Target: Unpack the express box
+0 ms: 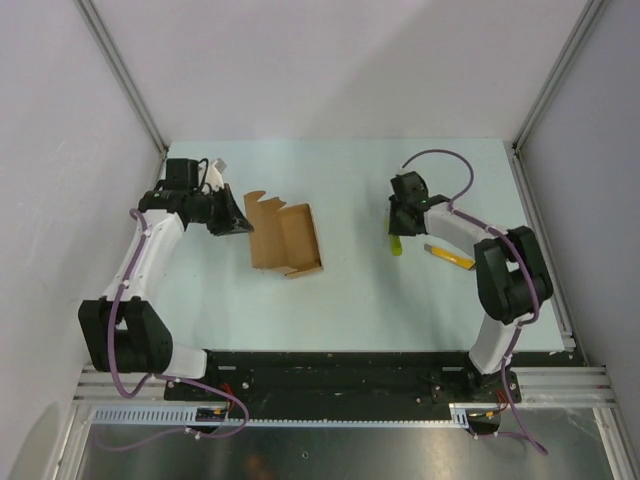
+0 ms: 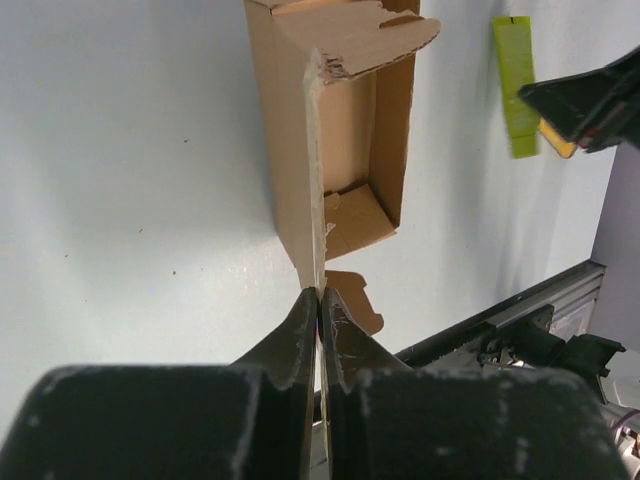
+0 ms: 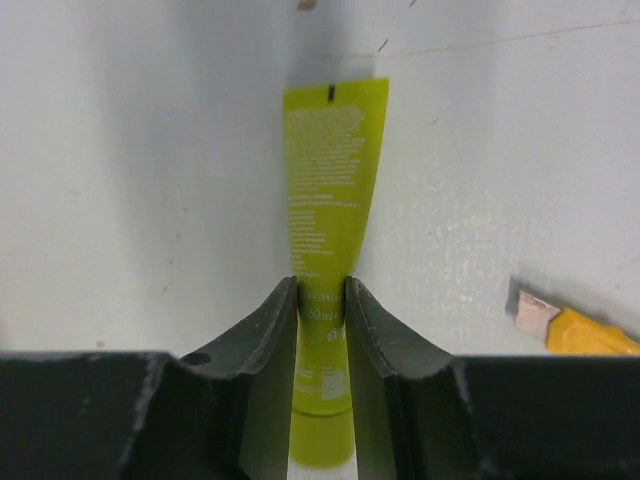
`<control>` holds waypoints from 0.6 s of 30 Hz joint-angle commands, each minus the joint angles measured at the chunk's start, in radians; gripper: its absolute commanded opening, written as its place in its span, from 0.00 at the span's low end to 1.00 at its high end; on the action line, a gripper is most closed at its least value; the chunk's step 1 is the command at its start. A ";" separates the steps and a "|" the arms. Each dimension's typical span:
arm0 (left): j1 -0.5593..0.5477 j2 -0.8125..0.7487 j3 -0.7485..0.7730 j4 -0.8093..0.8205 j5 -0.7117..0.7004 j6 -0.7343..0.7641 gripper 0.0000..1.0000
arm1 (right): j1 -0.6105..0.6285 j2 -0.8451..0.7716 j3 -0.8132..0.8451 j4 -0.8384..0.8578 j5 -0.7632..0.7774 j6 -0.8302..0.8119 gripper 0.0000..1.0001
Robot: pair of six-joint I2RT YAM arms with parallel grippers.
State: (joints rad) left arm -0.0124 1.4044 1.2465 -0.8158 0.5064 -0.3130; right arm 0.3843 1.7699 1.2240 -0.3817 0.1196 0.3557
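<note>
The express box lies open on the table left of centre, and its brown inside looks bare. My left gripper is at the box's left side. In the left wrist view its tips are shut on the thin edge of the cardboard flap, which stands on edge. Right of centre, my right gripper points down at the table. The wrist view shows that gripper shut on the lower part of a yellow-green tube, low over the table.
A yellow-and-black utility knife lies on the table just right of the tube, also seen as the knife in the right wrist view. Grey walls enclose the table on the left, back and right. The black base rail runs along the near edge.
</note>
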 commanded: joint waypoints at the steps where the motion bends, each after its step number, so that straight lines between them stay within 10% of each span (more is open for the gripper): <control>1: 0.009 0.004 0.065 -0.014 0.027 0.029 0.06 | 0.051 0.069 -0.001 0.041 0.135 -0.038 0.31; 11: 0.009 0.047 0.108 -0.011 0.029 0.028 0.21 | 0.056 0.086 -0.001 0.015 0.107 -0.017 0.48; 18: 0.009 0.047 0.168 -0.005 0.029 0.025 0.57 | 0.038 -0.024 -0.001 0.000 0.068 -0.001 0.74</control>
State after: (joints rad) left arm -0.0120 1.4551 1.3441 -0.8337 0.5095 -0.3004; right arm 0.4362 1.8534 1.2171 -0.3870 0.2016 0.3408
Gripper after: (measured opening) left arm 0.470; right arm 0.705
